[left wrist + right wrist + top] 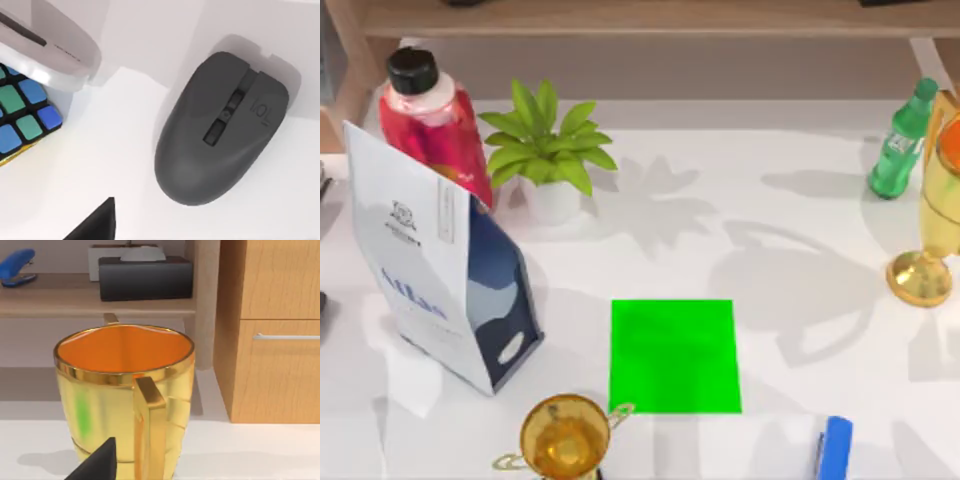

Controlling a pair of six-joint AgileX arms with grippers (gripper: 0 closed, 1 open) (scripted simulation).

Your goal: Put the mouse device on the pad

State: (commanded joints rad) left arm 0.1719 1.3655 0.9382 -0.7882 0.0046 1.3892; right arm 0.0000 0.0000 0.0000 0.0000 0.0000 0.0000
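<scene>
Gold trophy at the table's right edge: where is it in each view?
Top view: trophy at the right edge, just right of the green bottle.
Right wrist view: trophy close up, orange inside, wooden shelf behind it.
Left wrist view: the mouse lies here instead.
Shared landmark: the white table.

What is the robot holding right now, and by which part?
Nothing is visibly held. The dark grey computer mouse lies on the white table below the left wrist camera, ungrasped. The flat bright green pad lies bare.

Matt grey plastic mouse; glossy gold metal cup.
</scene>
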